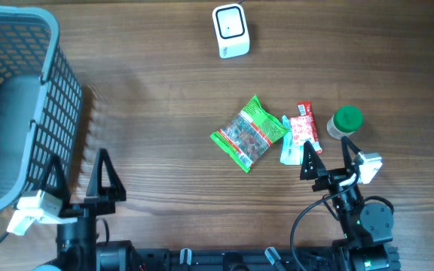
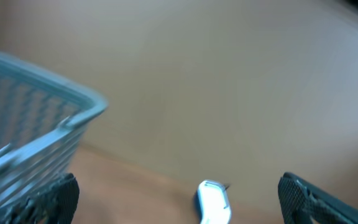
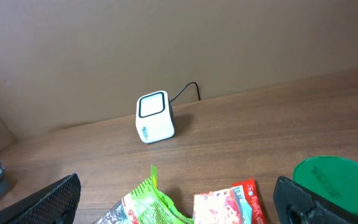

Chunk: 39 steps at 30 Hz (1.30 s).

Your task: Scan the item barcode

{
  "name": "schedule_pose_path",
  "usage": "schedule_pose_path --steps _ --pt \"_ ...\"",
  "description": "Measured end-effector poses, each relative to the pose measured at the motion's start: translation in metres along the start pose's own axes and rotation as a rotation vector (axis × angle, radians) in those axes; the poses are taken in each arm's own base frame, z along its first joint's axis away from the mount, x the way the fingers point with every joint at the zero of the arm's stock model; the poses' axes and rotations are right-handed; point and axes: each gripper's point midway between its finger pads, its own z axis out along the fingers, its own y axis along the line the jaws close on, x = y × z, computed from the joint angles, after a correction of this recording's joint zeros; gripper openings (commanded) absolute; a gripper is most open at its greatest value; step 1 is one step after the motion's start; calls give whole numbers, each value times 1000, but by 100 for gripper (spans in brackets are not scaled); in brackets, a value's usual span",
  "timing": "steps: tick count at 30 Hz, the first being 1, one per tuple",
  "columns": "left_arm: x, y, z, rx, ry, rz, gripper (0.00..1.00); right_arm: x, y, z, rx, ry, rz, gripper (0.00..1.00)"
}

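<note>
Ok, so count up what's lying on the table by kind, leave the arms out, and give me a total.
Snack packets: 4 (green packet, red packet, pink-and-white packet, pale blue-and-white packet partly under the pink-and-white one)
Green-lidded tub: 1
Scanner: 1
Basket: 1
Total: 7
</note>
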Motion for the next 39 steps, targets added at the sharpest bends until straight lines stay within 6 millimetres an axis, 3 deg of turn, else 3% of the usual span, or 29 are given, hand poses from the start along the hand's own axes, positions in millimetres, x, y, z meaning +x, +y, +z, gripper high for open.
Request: schedule_pose_path --steps 4,7,23,28,34,39 --pt "-19 -26 8 184 -178 16 100 0 0 0 0 0 0 100" --pt "-18 -34 7 275 -278 23 100 0 0 0 0 0 0 100" --pt "109 20 33 181 -4 -60 100 0 0 0 0 0 0 100" --pt "133 31 34 135 88 -70 100 0 0 0 0 0 0 100" --pt "192 57 24 19 327 -76 100 0 0 0 0 0 0 100" --pt "193 58 24 35 327 23 100 0 0 0 0 0 0 100"
